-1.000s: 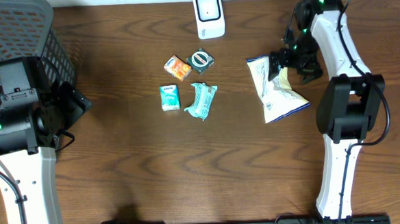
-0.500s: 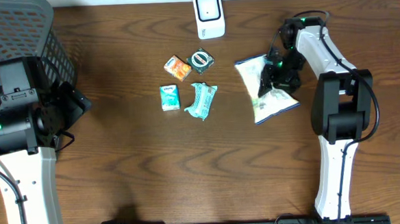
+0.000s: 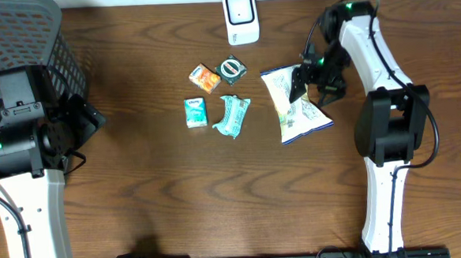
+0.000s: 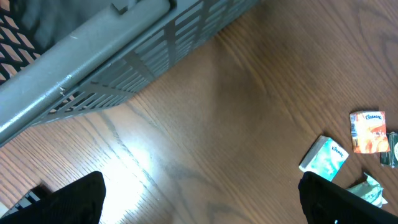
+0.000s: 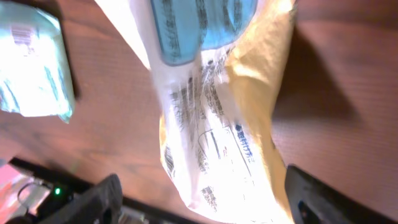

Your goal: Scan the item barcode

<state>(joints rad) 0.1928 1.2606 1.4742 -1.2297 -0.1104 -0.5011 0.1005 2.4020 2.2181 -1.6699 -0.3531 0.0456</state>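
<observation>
Wood, dark brown and grained, fills every view: one table (image 3: 155, 204), with glare on it under my left gripper (image 4: 199, 193). Only the overhead view shows the scanner (image 3: 240, 18), white, at the table's far edge; neither wrist view catches it. A grey basket (image 3: 20, 29) stands well left of the scanner, and my left wrist view shows its slatted wall close up. Just below the scanner lie an orange pack (image 3: 205, 78), a square dark green pack (image 3: 232, 69), a teal pack (image 3: 196, 113) and a teal pouch (image 3: 231, 116).

The bag (image 3: 292, 106) is below and right of the scanner, its upper end under my right gripper (image 3: 308, 76). My right wrist view alone shows its print: a blue panel and rows of fine black text.

My left fingers (image 4: 68, 199) stand wide, bare wood between them. My right fingers (image 5: 99, 199) stand apart with the bag running between them. One touches its edge and the other shows a gap, so I cannot tell whether they pinch it.
</observation>
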